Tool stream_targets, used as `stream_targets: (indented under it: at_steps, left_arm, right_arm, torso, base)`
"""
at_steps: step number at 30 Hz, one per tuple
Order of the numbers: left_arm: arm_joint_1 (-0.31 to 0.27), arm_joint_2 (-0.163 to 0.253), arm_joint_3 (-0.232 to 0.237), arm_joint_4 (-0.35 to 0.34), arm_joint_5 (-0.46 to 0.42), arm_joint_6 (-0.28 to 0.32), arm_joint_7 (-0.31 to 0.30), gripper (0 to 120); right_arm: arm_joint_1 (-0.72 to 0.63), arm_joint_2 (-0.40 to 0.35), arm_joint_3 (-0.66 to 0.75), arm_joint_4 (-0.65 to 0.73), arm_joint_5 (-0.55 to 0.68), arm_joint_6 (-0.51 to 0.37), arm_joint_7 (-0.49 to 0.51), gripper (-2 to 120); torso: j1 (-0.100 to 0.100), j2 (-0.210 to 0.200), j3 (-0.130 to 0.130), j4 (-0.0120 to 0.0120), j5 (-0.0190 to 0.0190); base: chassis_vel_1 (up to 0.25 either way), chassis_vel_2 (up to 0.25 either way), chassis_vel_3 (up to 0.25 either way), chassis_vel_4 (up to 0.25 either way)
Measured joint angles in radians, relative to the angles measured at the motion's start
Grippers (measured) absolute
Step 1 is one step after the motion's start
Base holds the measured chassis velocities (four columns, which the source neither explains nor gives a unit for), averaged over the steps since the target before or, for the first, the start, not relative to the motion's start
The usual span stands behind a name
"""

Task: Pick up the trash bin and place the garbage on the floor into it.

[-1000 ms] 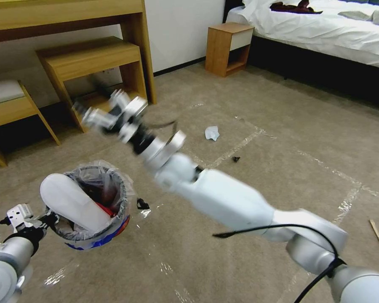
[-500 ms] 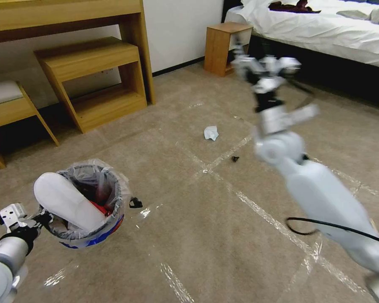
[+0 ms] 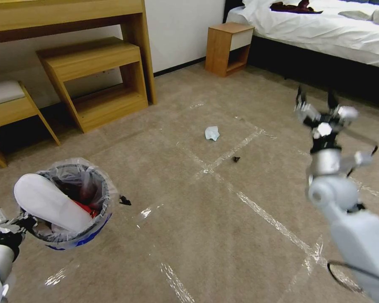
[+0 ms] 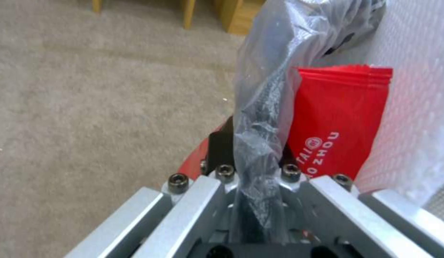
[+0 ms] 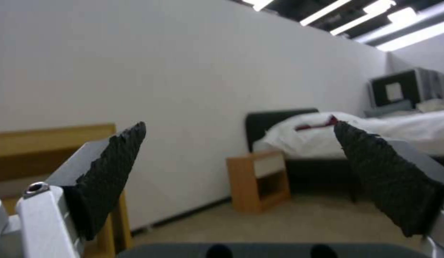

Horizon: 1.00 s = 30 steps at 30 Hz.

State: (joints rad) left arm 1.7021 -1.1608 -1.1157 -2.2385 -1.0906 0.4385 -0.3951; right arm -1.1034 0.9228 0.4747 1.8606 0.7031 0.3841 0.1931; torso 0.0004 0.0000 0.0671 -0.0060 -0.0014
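— Crinkly clear plastic is pinched in my left gripper, jaws closed on the rim of the trash bin, held at the near left.

— What's in it?

— A white slipper sticking out, a red wrapper beside it.

— And the right gripper?

— Raised on the right, fingers wide apart, holding nothing. A white tissue wad lies on the carpet farther out, well apart from both.

Hidden and cut-off parts

The left tool is mostly visible at the near side of the trash bin; the bin's contents lie half-buried under a white slipper. A dark speck on the carpet is too small to identify.
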Motion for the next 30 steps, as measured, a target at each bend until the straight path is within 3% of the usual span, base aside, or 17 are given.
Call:
stream_targets:
  at_steps: [5, 13, 24, 30]
  left_arm:
    - [-0.002, -0.015, 0.002, -0.004, 0.019, -0.007, 0.004, 1]
    - [-0.001, -0.025, 0.013, 0.002, 0.049, -0.019, 0.019, 1]
    - [-0.006, -0.013, 0.012, 0.03, 0.042, -0.024, 0.024, 1]
    - [-0.003, -0.008, 0.005, 0.033, 0.035, -0.026, 0.024, 1]
  right_arm:
    - [-0.203, 0.053, 0.084, 0.091, -0.143, -0.01, 0.031, 100]
    - [-0.338, 0.149, 0.068, 0.086, -0.313, 0.022, 0.06, 100]
    - [-0.33, 0.229, -0.012, 0.032, -0.397, 0.005, 0.068, 99]
    - [-0.315, 0.236, -0.024, 0.022, -0.403, -0.005, 0.069, 99]
  torso:
    - [0.0, 0.0, 0.0, -0.0004, 0.0]
    - [0.0, 0.0, 0.0, -0.0003, 0.0]
    - [0.0, 0.0, 0.0, -0.0001, -0.0002]
    - [0.0, 0.0, 0.0, -0.0001, -0.0001]
  base:
    - [0.0, 0.0, 0.0, 0.0]
    - [0.0, 0.0, 0.0, 0.0]
    - [0.0, 0.0, 0.0, 0.0]
    - [0.0, 0.0, 0.0, 0.0]
